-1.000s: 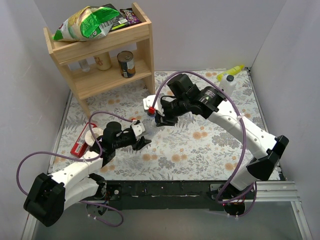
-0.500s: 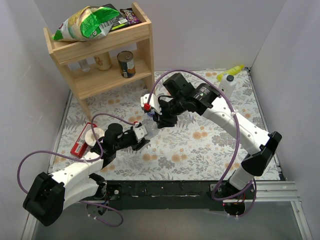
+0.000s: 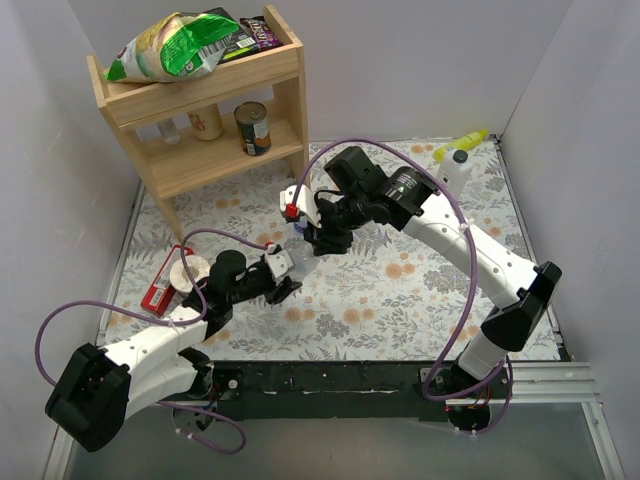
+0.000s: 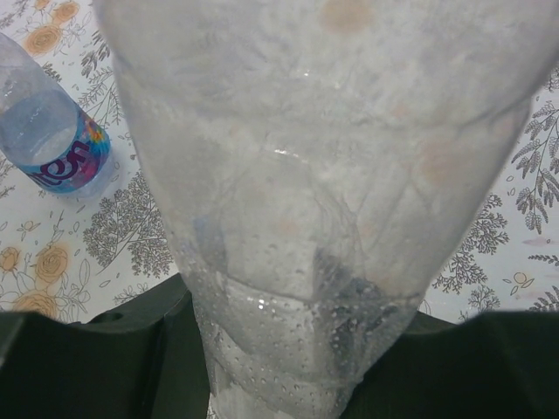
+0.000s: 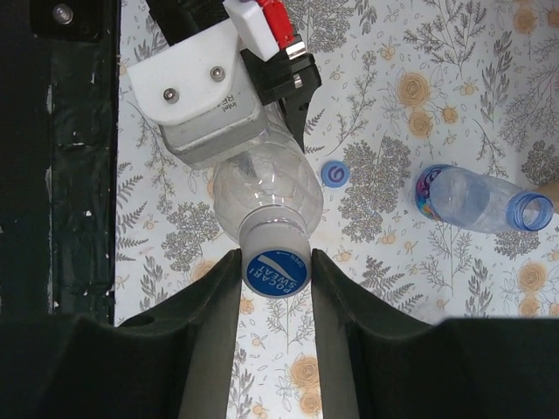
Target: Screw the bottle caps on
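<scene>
My left gripper (image 3: 281, 279) (image 4: 293, 349) is shut on a clear bottle (image 4: 323, 201), which fills the left wrist view. The right wrist view shows the same bottle (image 5: 266, 188), its neck pointing at the camera. A blue bottle cap (image 5: 276, 270) printed POCARI SWEAT sits on that neck. My right gripper (image 3: 314, 237) (image 5: 276, 262) is shut on the cap, one finger on each side. A second bottle with a blue label (image 5: 476, 199) (image 4: 54, 140) stands on the table with its neck open. A loose blue cap (image 5: 334, 174) lies beside it.
A wooden shelf (image 3: 200, 160) stands at the back left with a tin can (image 3: 253, 128) and snack bags (image 3: 180, 45). A white bottle stands by a yellow bottle at the back right. A red packet (image 3: 160, 288) and a white roll (image 3: 186, 272) lie at the left.
My right gripper has moved a little at the neck of the bottle held by the left gripper. The left gripper has shifted slightly with its bottle.
</scene>
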You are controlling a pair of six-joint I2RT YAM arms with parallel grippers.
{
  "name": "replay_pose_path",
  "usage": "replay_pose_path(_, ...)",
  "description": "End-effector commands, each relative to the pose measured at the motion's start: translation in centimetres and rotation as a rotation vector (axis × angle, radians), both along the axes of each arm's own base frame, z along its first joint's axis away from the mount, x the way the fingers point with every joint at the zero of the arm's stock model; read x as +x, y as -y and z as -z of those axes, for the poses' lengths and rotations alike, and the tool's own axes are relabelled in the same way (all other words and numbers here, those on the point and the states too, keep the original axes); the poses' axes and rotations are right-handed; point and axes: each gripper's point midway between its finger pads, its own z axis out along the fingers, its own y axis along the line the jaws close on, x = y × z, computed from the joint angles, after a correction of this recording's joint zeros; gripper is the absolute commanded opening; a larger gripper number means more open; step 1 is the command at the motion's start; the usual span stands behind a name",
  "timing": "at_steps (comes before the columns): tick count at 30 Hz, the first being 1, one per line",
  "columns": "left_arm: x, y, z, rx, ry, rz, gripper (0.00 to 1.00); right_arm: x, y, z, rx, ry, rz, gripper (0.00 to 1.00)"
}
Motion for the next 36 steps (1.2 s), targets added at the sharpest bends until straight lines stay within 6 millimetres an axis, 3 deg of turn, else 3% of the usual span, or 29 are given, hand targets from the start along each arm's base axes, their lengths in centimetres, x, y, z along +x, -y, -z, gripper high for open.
replay_pose_path(1, 1.3, 0.7, -5.7, -0.151, 0.139, -0.026, 0.00, -2.2, 2.0, 2.2, -0.135, -0.108, -0.015, 0.45)
replay_pose_path(9, -0.6, 1.1, -3.5, -0.127, 0.066, 0.051, 0.00, -1.6, 1.5, 0.4, -0.098, -0.071, -0.007, 0.49)
replay_pose_path(15, -1.9, 1.5, -3.0, -0.132, 0.006, 0.106, 0.00, -1.1, 2.3, 0.4, -0.115, -0.026, 0.021, 0.69)
replay_pose_path(19, -3.9, 2.2, -2.2, -0.136, -0.075, 0.207, 0.00, -0.5, 3.2, -2.4, -0.015, 0.087, 0.019, 0.76)
replay_pose_path(22, -6.2, 2.8, -1.1, -0.130, -0.206, 0.309, 0.00, -1.5, 3.4, -4.4, 0.093, 0.150, -0.042, 0.82)
replay_pose_path(25, -6.8, 3.2, -0.9, -0.127, -0.270, 0.349, 0.00, -3.1, 2.9, -6.5, 0.215, 0.212, -0.165, 0.82)
replay_pose_path(30, -6.1, 3.4, -1.1, -0.111, -0.235, 0.360, 0.00, -5.4, 2.6, -6.0, 0.206, 0.172, -0.302, 0.79)
replay_pose_path(36, -5.9, 3.5, -1.0, -0.076, -0.209, 0.389, 0.00, -5.2, 2.2, -4.2, 0.156, 0.172, -0.353, 0.76)
